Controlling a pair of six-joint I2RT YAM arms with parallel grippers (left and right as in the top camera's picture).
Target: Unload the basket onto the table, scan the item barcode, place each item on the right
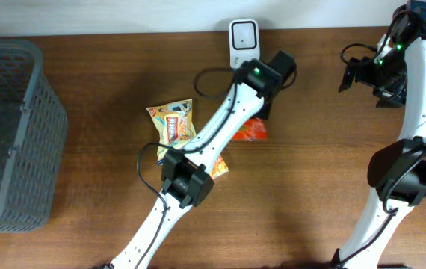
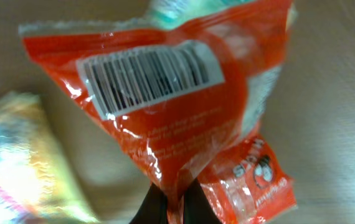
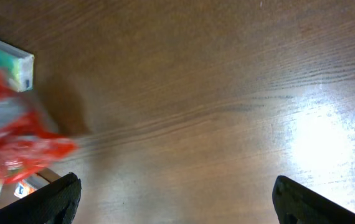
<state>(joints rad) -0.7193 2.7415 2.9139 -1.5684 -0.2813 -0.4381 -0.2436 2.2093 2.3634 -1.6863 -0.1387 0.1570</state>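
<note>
One red snack packet is showing, one yellow snack packet (image 1: pixel 174 123) is lying near them, one green-and-white box (image 3: pixel 6 65) is showing, one white barcode scanner (image 1: pixel 243 41) is standing, one grey mesh basket (image 1: pixel 11 134) is sitting, and two robot arms (image 1: pixel 220 134) are reaching in.

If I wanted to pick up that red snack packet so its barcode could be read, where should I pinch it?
I'd pinch the red packet at its bunched-up middle, coming from the end opposite the barcode. That part is narrow enough for the left fingers, shut on it now, and the striped panel is left uncovered.
</note>
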